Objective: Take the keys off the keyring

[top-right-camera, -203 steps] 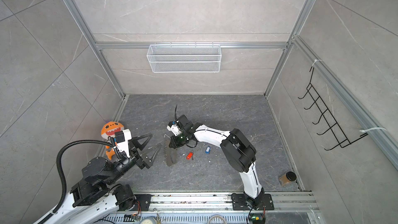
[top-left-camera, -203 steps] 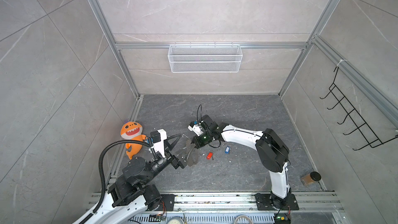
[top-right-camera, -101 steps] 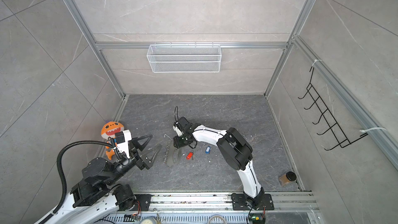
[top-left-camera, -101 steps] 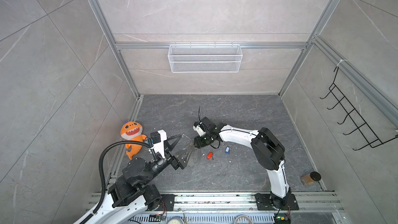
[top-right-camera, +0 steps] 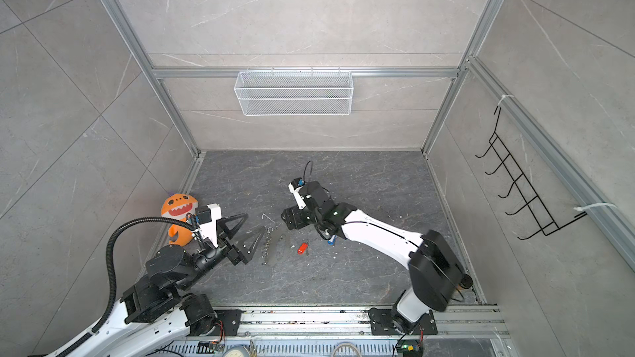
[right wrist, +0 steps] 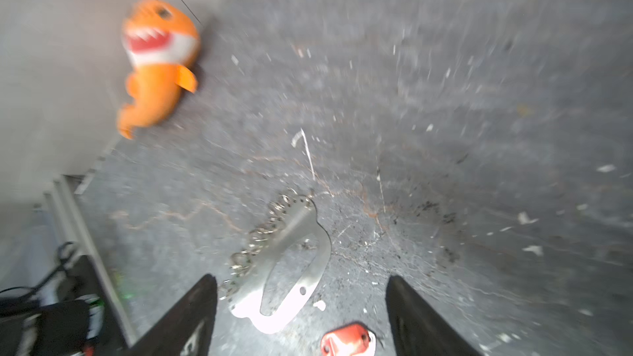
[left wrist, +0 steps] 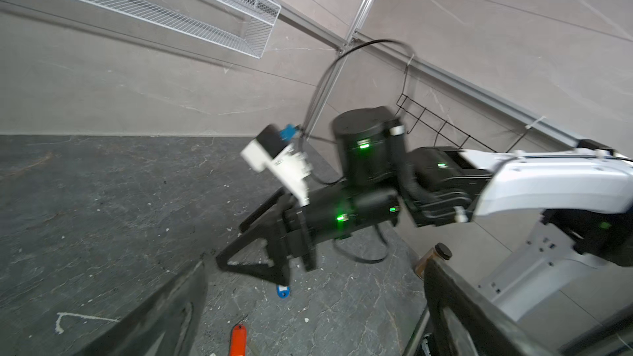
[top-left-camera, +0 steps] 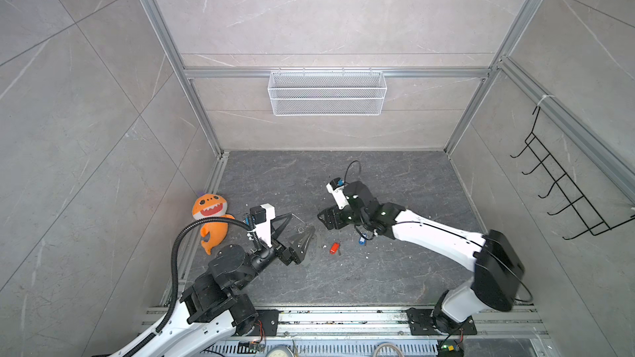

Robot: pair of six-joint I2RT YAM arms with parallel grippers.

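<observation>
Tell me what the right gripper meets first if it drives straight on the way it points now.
Most likely the keyring: its grey fob lies on the floor ahead, between the open jaws of the right gripper. Depth is blurred, so it might reach bare floor first.

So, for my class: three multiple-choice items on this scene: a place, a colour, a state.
1. Where does the plush toy lie? A by the left wall; B in the basket; C on the hooks.
2. Which colour tag lies nearest the keyring? A blue; B red; C green.
3. How do the jaws of the right gripper stand? A shut on the keyring; B shut on a key; C open.
1A, it lies at that wall's foot; 2B, the red tag lies beside it; 3C, they stand wide apart, gripping nothing.
</observation>
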